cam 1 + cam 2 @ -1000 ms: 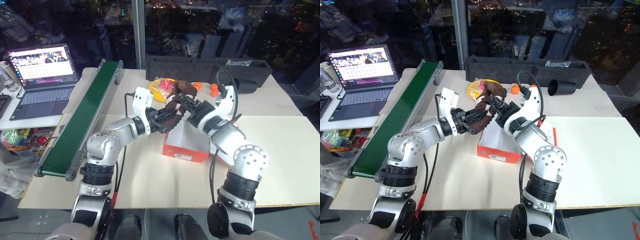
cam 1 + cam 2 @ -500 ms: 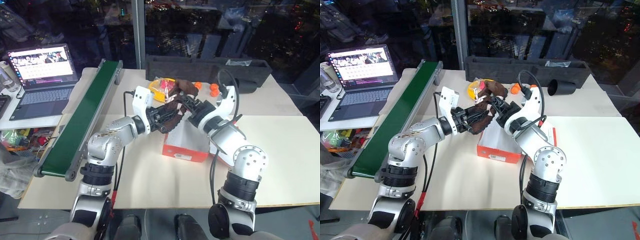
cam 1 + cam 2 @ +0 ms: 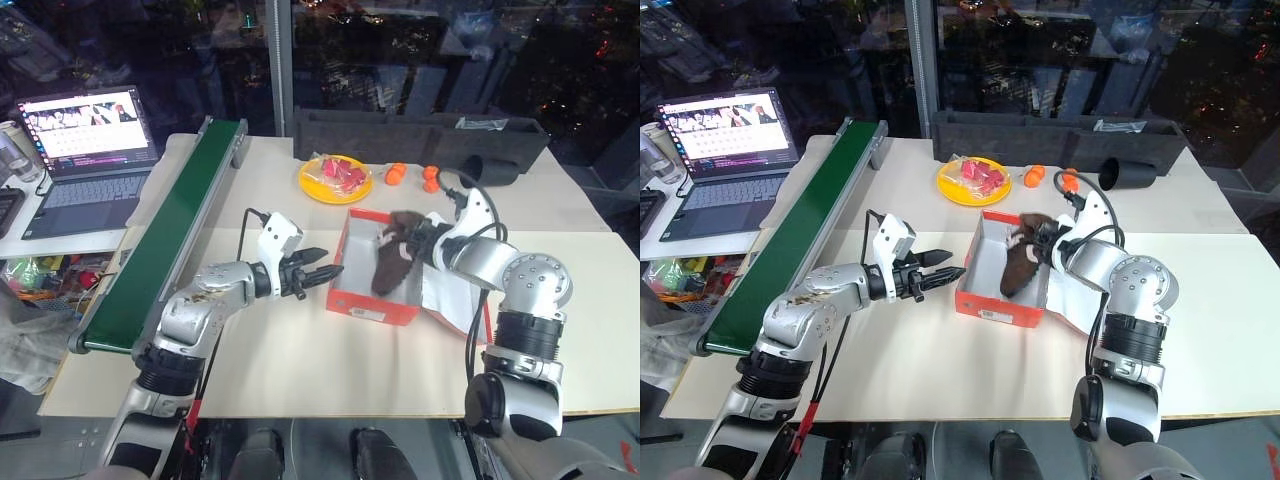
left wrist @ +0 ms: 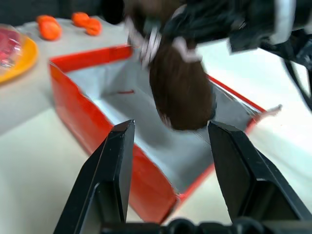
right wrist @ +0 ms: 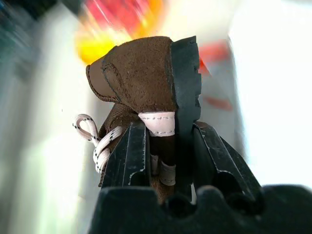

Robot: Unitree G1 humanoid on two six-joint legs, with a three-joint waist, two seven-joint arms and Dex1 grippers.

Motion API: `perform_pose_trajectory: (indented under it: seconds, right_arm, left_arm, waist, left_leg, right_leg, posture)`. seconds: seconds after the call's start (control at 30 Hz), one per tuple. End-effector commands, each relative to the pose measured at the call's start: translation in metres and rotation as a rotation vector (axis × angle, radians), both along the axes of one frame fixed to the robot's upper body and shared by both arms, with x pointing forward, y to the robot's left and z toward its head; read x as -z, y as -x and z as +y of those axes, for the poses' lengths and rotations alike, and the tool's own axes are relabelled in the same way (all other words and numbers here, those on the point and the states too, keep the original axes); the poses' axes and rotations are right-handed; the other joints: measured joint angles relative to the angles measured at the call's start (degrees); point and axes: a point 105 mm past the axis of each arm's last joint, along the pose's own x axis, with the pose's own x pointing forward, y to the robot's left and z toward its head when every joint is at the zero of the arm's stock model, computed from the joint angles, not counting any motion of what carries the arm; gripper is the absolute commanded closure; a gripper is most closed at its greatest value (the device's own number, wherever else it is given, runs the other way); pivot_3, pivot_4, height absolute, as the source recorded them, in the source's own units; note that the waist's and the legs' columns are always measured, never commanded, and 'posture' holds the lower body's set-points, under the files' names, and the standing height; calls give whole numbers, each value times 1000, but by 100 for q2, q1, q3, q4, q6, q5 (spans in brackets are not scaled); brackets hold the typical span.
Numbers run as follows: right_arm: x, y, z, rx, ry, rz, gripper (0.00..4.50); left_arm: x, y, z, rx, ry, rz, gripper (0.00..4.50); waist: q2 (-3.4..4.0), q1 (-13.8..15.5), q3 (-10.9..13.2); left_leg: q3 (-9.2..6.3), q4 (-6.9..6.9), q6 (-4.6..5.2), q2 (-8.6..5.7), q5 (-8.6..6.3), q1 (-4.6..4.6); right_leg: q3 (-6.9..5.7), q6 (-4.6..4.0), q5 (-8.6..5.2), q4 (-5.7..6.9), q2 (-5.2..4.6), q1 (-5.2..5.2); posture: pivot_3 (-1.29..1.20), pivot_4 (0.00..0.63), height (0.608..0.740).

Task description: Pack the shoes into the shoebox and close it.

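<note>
Head views: the right gripper (image 3: 428,240) clenches the shoes (image 3: 392,262) by the middle, toes hanging into the open shoebox (image 3: 352,300); the left gripper (image 3: 325,271), released and empty, points at the box from 9 o'clock.

Left wrist view: the shoe (image 4: 179,90) hangs over the white interior.

Right wrist view: fingers (image 5: 129,153) pinch laces and sole.

Risk: dropped tilted, the shoes may prop on the wall and block the lid

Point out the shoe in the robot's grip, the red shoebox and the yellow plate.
shoe (image 3: 392,265), left eye view, on its brown side.
shoebox (image 3: 372,308), left eye view, on its red front wall.
yellow plate (image 3: 312,186), left eye view, on its near rim.
</note>
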Motion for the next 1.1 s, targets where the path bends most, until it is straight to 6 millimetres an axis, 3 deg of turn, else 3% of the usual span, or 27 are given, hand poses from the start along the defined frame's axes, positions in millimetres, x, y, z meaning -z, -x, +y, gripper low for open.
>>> perform_pose_trajectory:
  seconds: [0.03,0.23,0.3,0.5,0.8,0.93,1.0,1.1]
  right_arm:
    - [7,-3,-5,-23,98,42,3678]
    - [24,-9,4,-69,173,73,3678]
    - [23,-10,6,-65,145,61,2776]
    - [6,-17,20,-72,102,-5,858]
    - [-52,-19,24,-26,255,-228,858]
    - [-93,-12,40,-91,427,-460,858]
    - [-106,0,64,-239,430,-595,858]
    - [-117,51,113,-636,403,-834,858]
  left_arm:
    - [-12,6,-8,24,22,-64,1980]
    - [-12,7,-9,13,28,-68,1980]
    - [-12,7,-9,9,26,-71,1940]
    - [-11,5,-5,-9,13,-77,1940]
    - [-20,-17,19,-153,21,-119,1940]
    - [-36,-51,58,-442,88,-199,1940]
    - [-39,-67,86,-630,89,-232,1940]
    - [-37,-81,136,-920,55,-249,1940]
  waist:
    - [0,-2,0]
    - [4,-19,-3]
    - [4,-10,-3]
    - [5,4,-2]
    - [10,-1,0]
    - [11,2,1]
    - [11,-2,1]
    - [10,-15,1]
  left_leg:
    - [0,0,1,-1,1,1]
    - [-1,0,3,1,1,11]
    - [-2,0,3,1,1,11]
    - [-2,-1,3,0,1,6]
    - [-2,-2,2,0,2,7]
    - [-2,-2,2,0,2,6]
    - [-2,-2,2,0,2,6]
    - [-5,-8,3,1,1,7]
  right_leg:
    - [0,0,0,0,0,2]
    - [1,0,0,2,3,9]
    - [0,1,0,2,3,11]
    - [0,1,0,1,2,5]
    - [-1,1,0,4,2,3]
    - [0,1,0,4,1,1]
    - [-1,1,0,3,2,0]
    - [-3,1,0,-3,4,1]
  posture:
    - [0,150,740]
    - [0,150,740]
    - [0,150,740]
    - [0,150,740]
    - [0,150,740]
    - [0,150,740]
    - [0,150,740]
    - [0,150,740]
